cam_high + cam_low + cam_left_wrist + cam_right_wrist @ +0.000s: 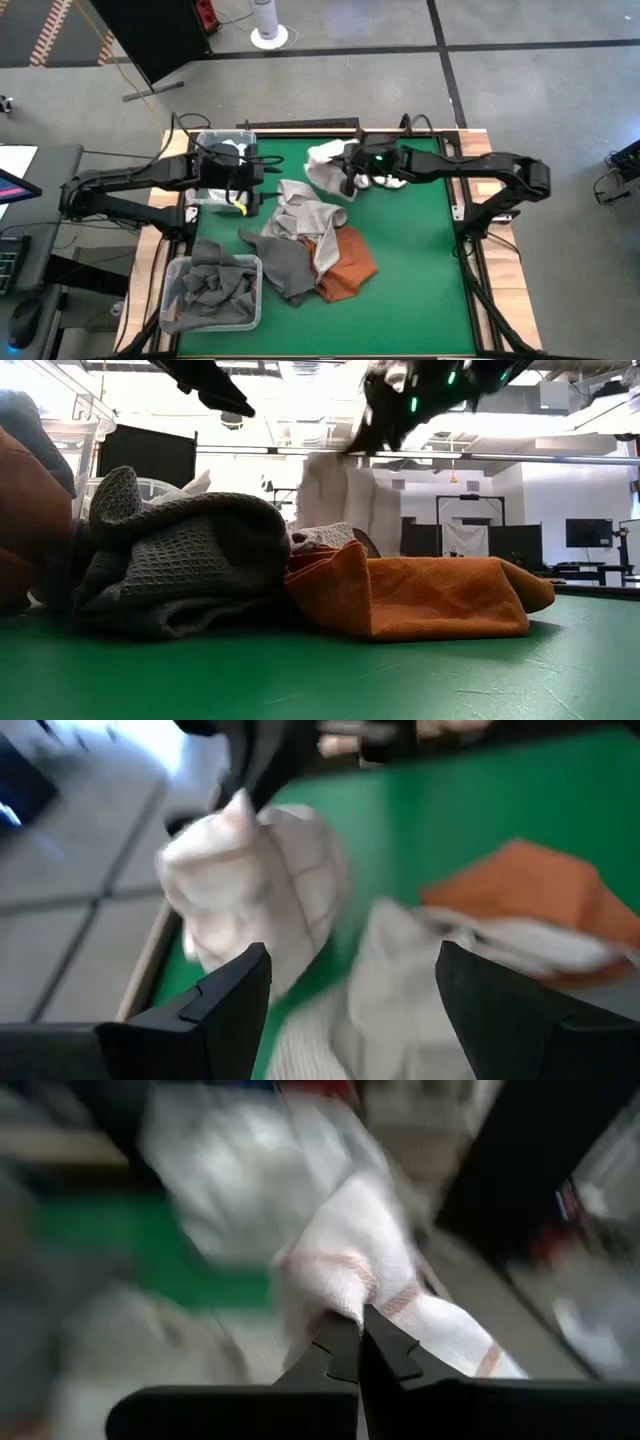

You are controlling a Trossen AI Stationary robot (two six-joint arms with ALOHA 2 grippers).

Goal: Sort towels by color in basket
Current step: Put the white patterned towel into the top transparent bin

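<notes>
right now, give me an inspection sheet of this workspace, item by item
surface: green table mat, wood border at the edges.
job's things: white checked towel lifted off the mat; pile mid-table with a light grey towel, a dark grey towel and an orange towel; clear bin at the near left holds dark grey towels; second clear bin at the far left, under the left arm.
clutter: nothing seen.
grippers: right gripper shut on the white checked towel; left gripper open, over the mat.
cables: yellow cable on the floor; dark cables on both arms.
surroundings: grey floor, white round-based stand, desk with keyboard at left.
</notes>
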